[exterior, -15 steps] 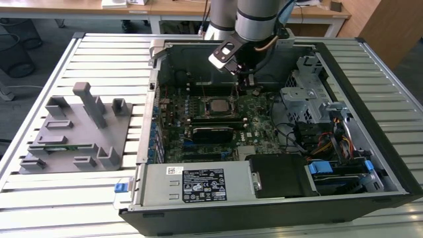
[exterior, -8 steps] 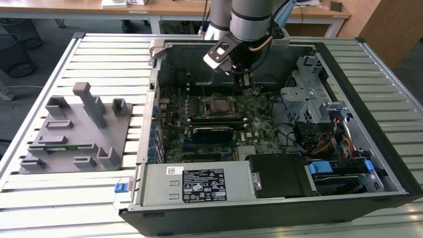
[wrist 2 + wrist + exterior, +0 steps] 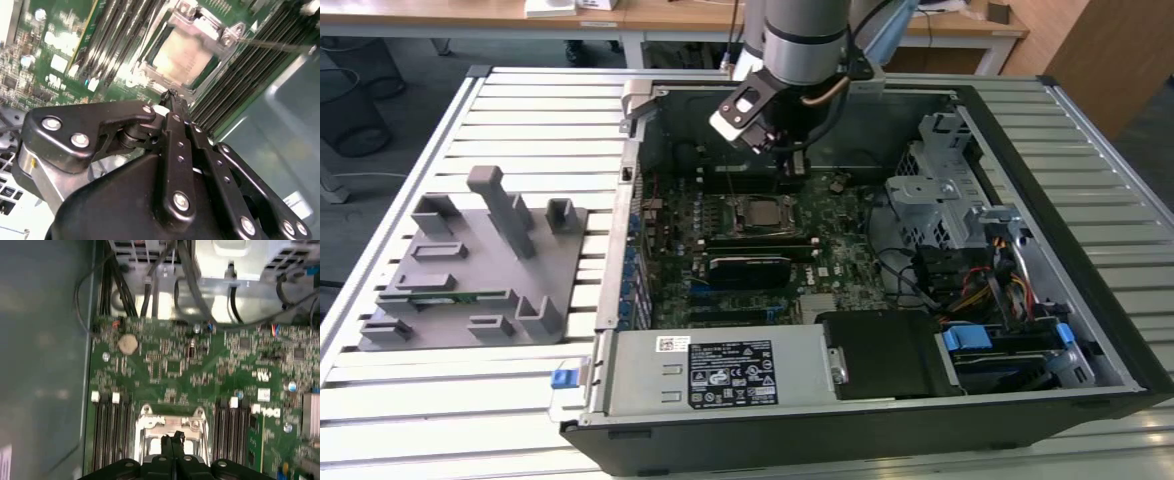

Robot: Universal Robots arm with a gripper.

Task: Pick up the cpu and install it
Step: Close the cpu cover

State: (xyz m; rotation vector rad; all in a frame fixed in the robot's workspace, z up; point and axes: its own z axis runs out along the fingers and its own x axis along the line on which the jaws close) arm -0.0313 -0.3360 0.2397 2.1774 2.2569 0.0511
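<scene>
black 2-finger robot gripper [image 3: 172, 97] hung inside the open black desktop computer case [image 3: 854, 430], fingers pressed together with nothing between them. its tip sat just above the rim of the black square socket frame with metal rim [image 3: 200, 22]. the cpu [image 3: 186, 52], a flat square chip with a shiny silver-grey metal top, lay level inside that frame on the green motherboard [image 3: 170, 365], apart from the gripper.

it sat square and flat in the socket, so placing looked done. the joined fingers made 1 narrow tip, better for pushing socket hardware than for grasping, as a guess. a thin metal rod [image 3: 275, 45] stuck out past the frame across the long black memory slots [image 3: 240, 75]. it was likely the retention lever; latched or not, could not tell.

at the exterior view's left, a grey moulded parts holder [image 3: 467, 270] on the slatted metal table [image 3: 520, 100] held a long thin green memory stick [image 3: 447, 296], well apart from the case. its posts probably kept parts in fixed poses.

writing: 2 stickers on the silver power supply box [image 3: 720, 370] and white logo print on the motherboard, not read off.
</scene>
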